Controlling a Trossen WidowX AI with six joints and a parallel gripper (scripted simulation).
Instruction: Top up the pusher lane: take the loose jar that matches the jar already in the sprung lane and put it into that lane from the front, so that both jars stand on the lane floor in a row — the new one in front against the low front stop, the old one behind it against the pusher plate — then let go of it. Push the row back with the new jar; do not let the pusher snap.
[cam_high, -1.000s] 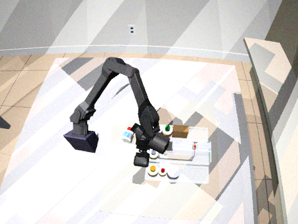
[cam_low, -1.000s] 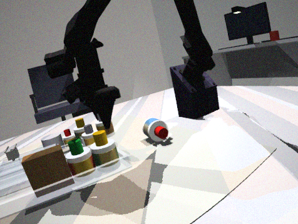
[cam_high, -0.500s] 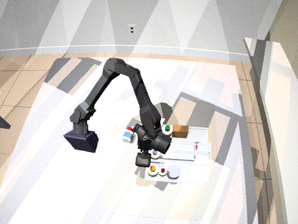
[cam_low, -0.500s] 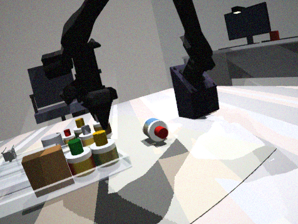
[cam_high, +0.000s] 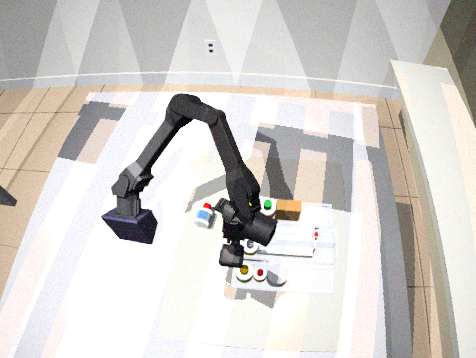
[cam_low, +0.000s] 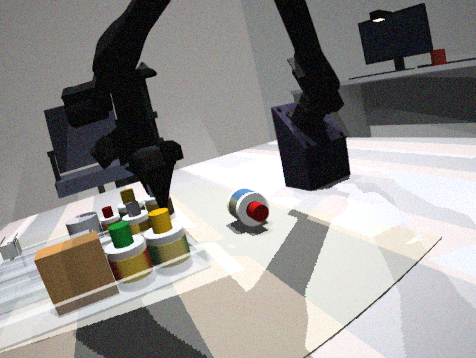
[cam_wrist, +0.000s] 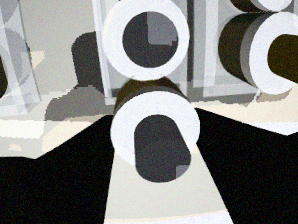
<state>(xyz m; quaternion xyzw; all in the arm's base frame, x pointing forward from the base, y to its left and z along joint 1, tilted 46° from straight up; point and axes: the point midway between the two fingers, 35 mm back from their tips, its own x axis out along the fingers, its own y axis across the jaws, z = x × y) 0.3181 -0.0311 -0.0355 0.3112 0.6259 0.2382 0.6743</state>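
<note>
Wrist view — gripper (cam_wrist: 154, 183) clamped on grey-capped jar (cam_wrist: 156, 137), matching lane jar (cam_wrist: 149, 35) just ahead.

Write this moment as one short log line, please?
gripper: shut on grey-capped jar | position: at lane front, in line with matching jar | red-capped jar: lying on its side on mat | release: not yet done

Grey panelled wall (cam_high: 150, 40) with a socket (cam_high: 210, 47). Tan tiled floor (cam_high: 20, 130). A monitor (cam_low: 395, 32) stands on a desk (cam_low: 415, 70) behind.
</note>
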